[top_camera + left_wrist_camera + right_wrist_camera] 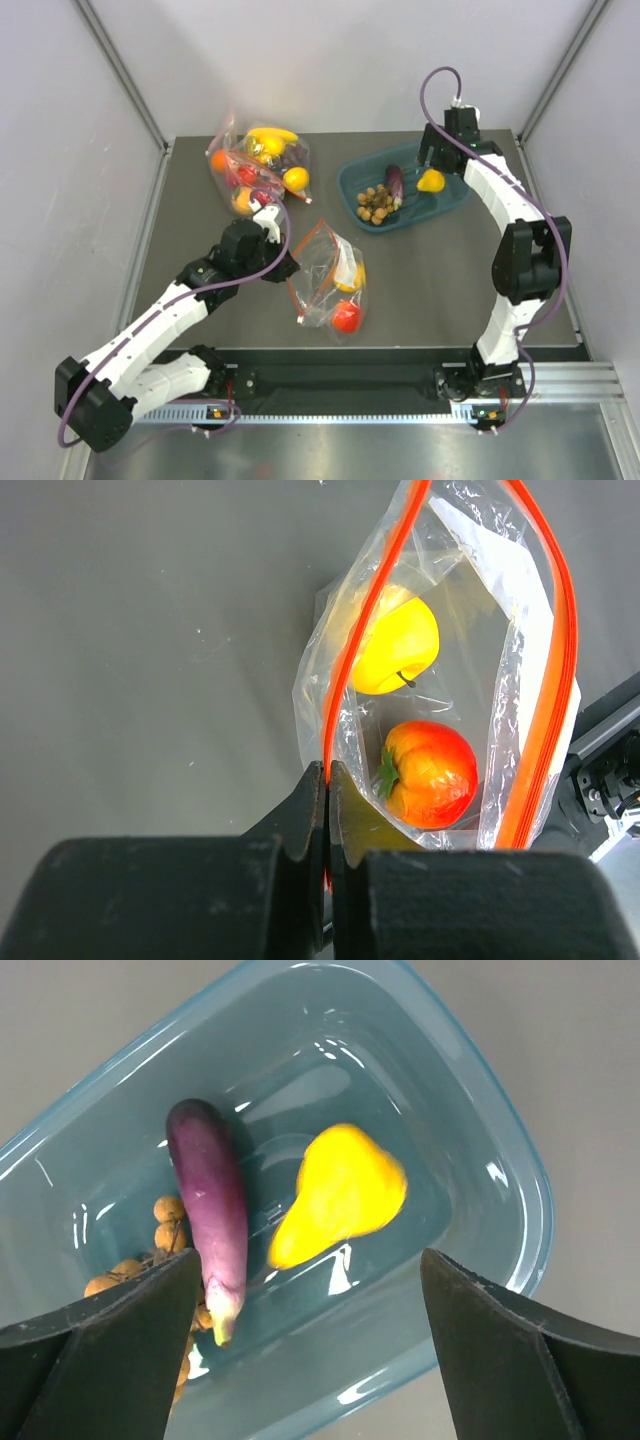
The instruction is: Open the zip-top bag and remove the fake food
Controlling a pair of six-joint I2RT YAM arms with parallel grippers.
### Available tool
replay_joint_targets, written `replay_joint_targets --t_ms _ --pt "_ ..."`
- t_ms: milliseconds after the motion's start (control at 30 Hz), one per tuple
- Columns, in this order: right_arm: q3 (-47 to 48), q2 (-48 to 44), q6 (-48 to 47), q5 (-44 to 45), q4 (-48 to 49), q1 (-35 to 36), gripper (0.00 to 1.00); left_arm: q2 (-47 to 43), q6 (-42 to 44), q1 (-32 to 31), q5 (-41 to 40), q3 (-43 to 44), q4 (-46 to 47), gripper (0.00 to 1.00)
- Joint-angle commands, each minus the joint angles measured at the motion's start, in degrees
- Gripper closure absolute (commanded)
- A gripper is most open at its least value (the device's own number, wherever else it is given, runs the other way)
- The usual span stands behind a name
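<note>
The clear zip-top bag (328, 275) lies mid-table with its red-orange zip mouth spread open (520, 660). Inside are a red tomato (430, 773) (346, 317) and a yellow apple (395, 645) (352, 277). My left gripper (328, 780) (284, 268) is shut on the bag's left zip edge. My right gripper (310, 1290) (432, 160) is open and empty above the teal tray (510, 1190) (350, 180). The tray holds a yellow pear (340, 1195) (431, 181), a purple eggplant (208, 1200) (395, 183) and a brown knobbly cluster (150, 1260) (374, 202).
A second clear bag (255, 165) with a banana, an orange and other fruit lies at the back left. Grey walls enclose the table on three sides. The black rail (350, 380) with both arm bases runs along the near edge.
</note>
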Motion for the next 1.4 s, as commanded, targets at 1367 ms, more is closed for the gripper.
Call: replay_joint_targets --t_ms 1367 --pt "-22.7 -28.8 24.6 -20.8 9.3 43.2 0.17 1.6 -2.7 -0.4 7.3 4.9 7.6 1.0"
